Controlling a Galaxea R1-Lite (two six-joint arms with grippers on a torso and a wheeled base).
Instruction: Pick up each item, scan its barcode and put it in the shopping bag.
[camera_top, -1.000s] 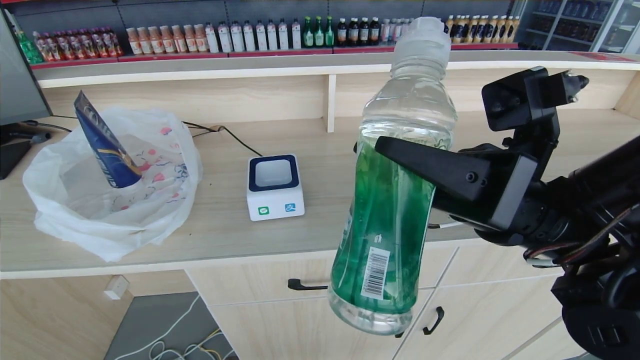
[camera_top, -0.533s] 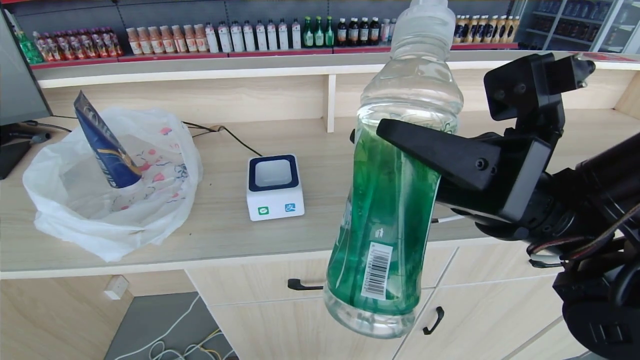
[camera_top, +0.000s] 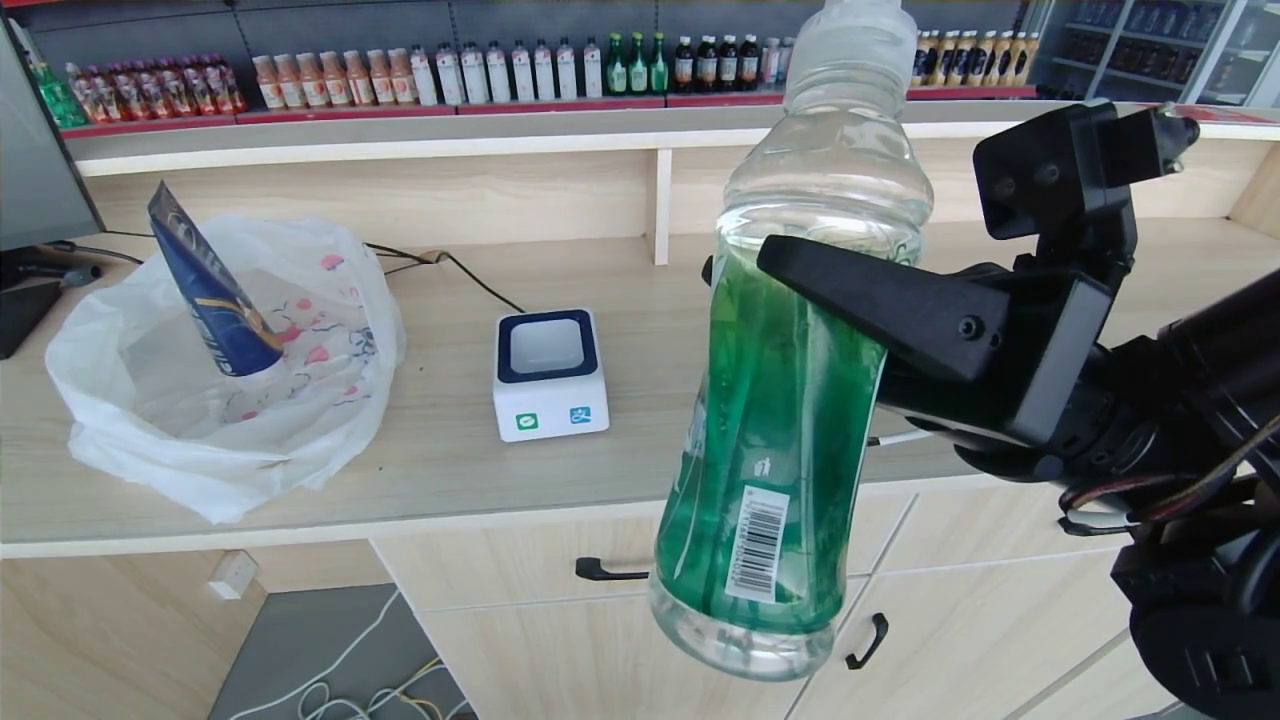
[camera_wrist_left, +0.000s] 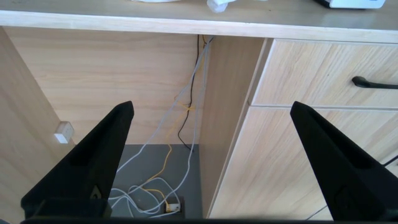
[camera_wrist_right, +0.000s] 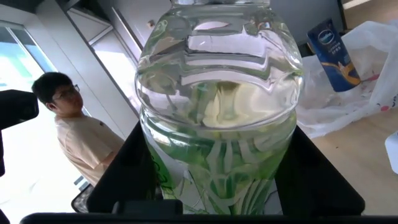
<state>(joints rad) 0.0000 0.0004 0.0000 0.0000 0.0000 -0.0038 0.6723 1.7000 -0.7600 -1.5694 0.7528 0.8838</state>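
My right gripper (camera_top: 800, 290) is shut on a clear water bottle (camera_top: 790, 400) with a green label, held up close in the head view, cap up and slightly tilted. Its barcode (camera_top: 757, 542) near the base faces the head camera. The bottle (camera_wrist_right: 217, 124) sits between the jaws in the right wrist view. A white scanner (camera_top: 549, 373) with a dark-blue rim stands on the counter to the bottle's left. Further left lies the white shopping bag (camera_top: 150, 410) with a blue pouch (camera_top: 207, 287) standing in it. My left gripper (camera_wrist_left: 208, 162) hangs open higher than the counter top, in front of the cabinet.
A black cable (camera_top: 470, 275) runs along the wooden counter (camera_top: 440, 470) behind the scanner. A monitor (camera_top: 35, 180) stands at the far left. Drawers with black handles (camera_top: 605, 572) lie under the counter. Shelves of bottles (camera_top: 500, 70) line the back wall.
The bottle and my right gripper have risen slightly and the bottle's base has swung a little left, keeping the barcode toward the head camera. Bag, pouch and scanner are unmoved.
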